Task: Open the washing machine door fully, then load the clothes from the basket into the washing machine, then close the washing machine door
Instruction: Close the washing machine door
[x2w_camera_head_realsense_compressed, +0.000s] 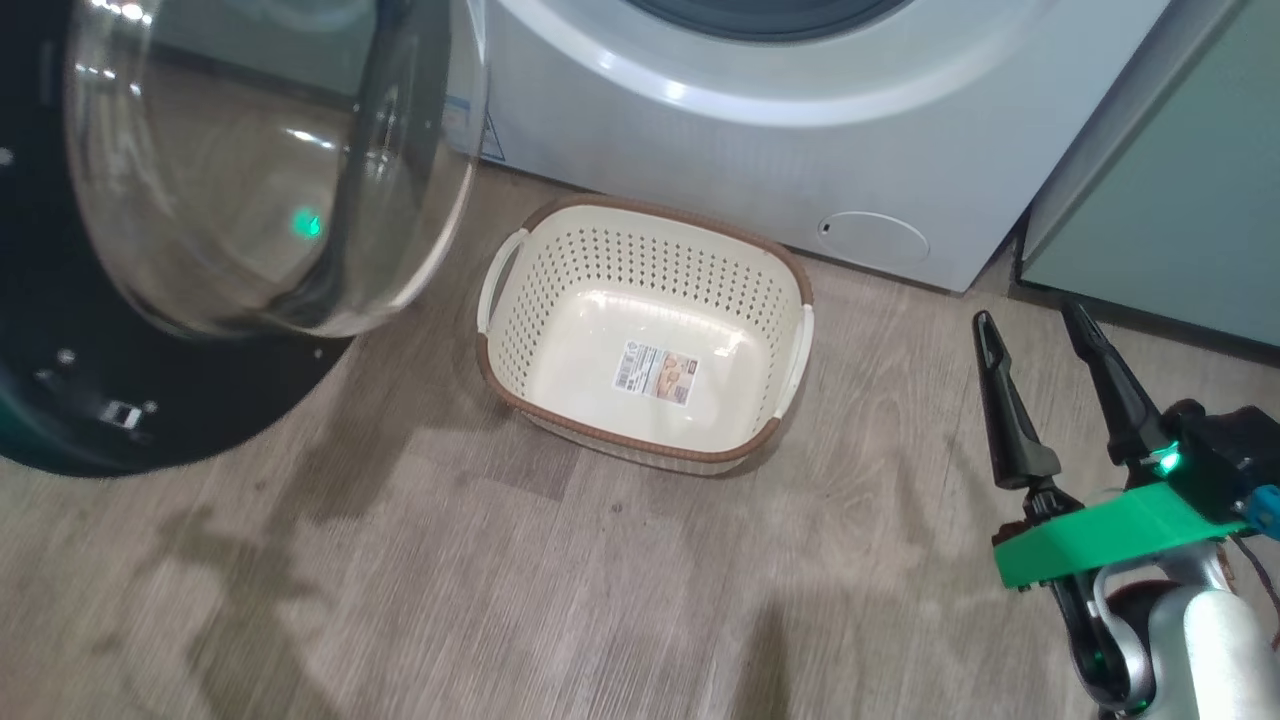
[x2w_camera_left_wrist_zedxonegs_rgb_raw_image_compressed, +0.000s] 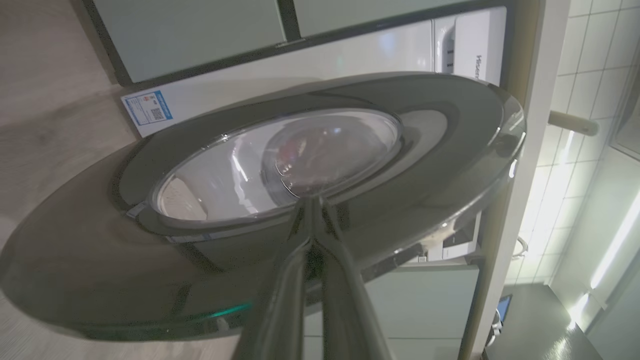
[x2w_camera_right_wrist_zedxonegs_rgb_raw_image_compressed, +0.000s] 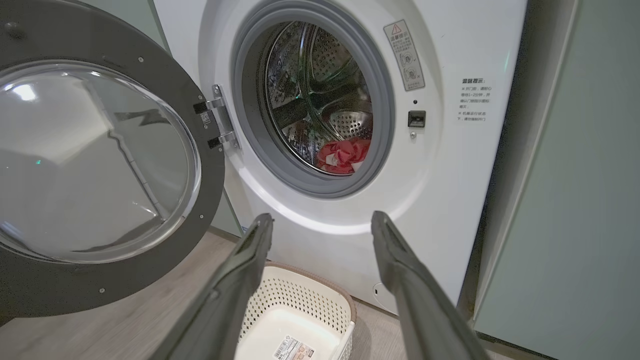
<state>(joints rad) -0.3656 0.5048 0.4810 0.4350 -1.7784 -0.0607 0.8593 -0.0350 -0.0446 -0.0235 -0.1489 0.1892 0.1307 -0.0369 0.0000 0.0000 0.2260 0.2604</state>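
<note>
Currently the scene contains one washing machine (x2w_camera_right_wrist_zedxonegs_rgb_raw_image_compressed: 450, 165), one washing machine door (x2w_camera_right_wrist_zedxonegs_rgb_raw_image_compressed: 95, 160), one basket (x2w_camera_head_realsense_compressed: 620, 260), one bundle of red clothes (x2w_camera_right_wrist_zedxonegs_rgb_raw_image_compressed: 344, 155) and two grippers. The door stands swung open on its hinge to the left of the drum (x2w_camera_right_wrist_zedxonegs_rgb_raw_image_compressed: 320, 100). The clothes lie at the bottom of the drum. The basket stands on the floor (x2w_camera_head_realsense_compressed: 500, 600) just in front of the machine, its label sticker exposed. The right gripper (x2w_camera_head_realsense_compressed: 1028, 313) is released, fingers spread wide, to the right of the basket and well apart from it, pointing toward the drum opening. The left gripper (x2w_camera_left_wrist_zedxonegs_rgb_raw_image_compressed: 312, 199) is clenched, fingers pressed together, tips at the door's outer face by the glass bowl; contact cannot be confirmed.
</note>
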